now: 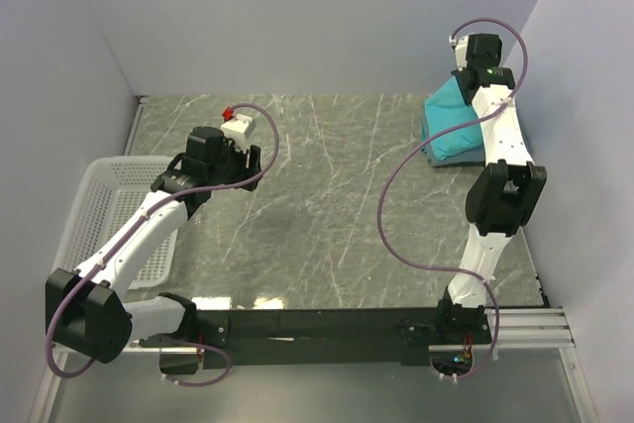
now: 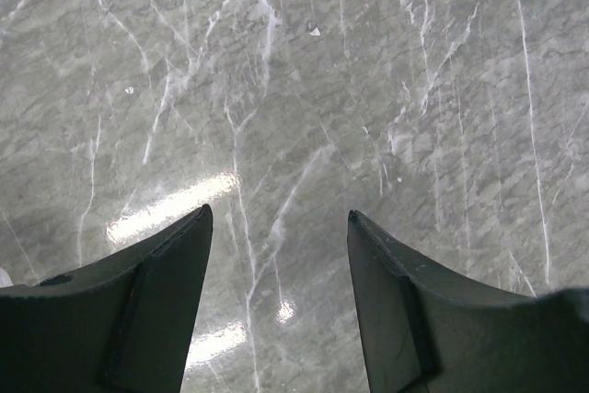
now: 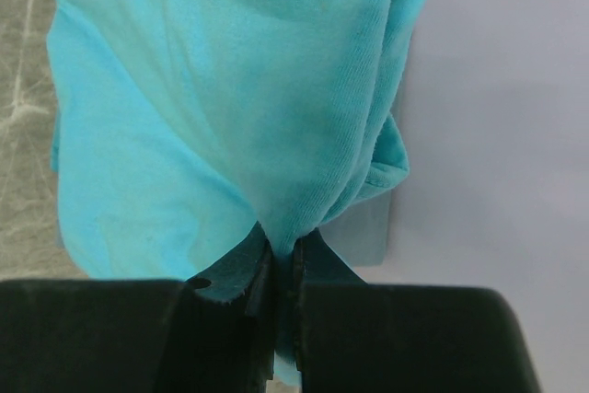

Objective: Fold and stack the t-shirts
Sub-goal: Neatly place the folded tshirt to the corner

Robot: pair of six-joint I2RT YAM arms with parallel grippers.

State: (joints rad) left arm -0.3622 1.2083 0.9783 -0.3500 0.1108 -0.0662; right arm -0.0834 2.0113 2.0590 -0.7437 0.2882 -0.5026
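Even bright light, glare patches on table, soft shadows

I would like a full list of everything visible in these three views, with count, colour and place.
teal t-shirt: one, bright teal, bunched in the far right corner of the table
slate-blue cloth: one, dull blue-grey, under the teal t-shirt, mostly hidden
mesh basket: one, white, left edge of the table
table: one, grey marble pattern
left gripper: one, black fingers, open above bare table
right gripper: one, black fingers, shut on a fold of the teal t-shirt
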